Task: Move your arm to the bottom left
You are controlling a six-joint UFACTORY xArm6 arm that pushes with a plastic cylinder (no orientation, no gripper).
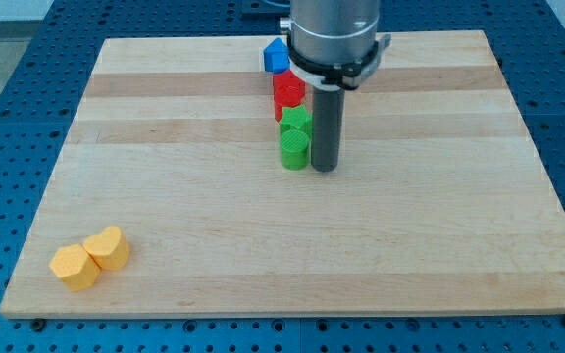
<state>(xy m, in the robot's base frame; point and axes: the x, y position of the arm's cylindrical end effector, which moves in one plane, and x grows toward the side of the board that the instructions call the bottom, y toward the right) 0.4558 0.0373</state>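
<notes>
My tip (325, 169) rests on the wooden board (214, 235) near the middle, just to the right of a green cylinder block (294, 149). Another green block (296, 122) sits directly above that one in the view, touching it. A red block (287, 91) lies above the green pair, and a blue block (277, 56) lies at the view's top, partly behind the arm. The four form a near-vertical line left of the rod. At the bottom left, an orange hexagon-like block (74, 267) and a yellow heart-like block (108, 248) sit touching each other.
The board lies on a blue perforated table (8, 88) that shows around all its edges. The arm's grey body (333, 34) hangs over the board's top middle.
</notes>
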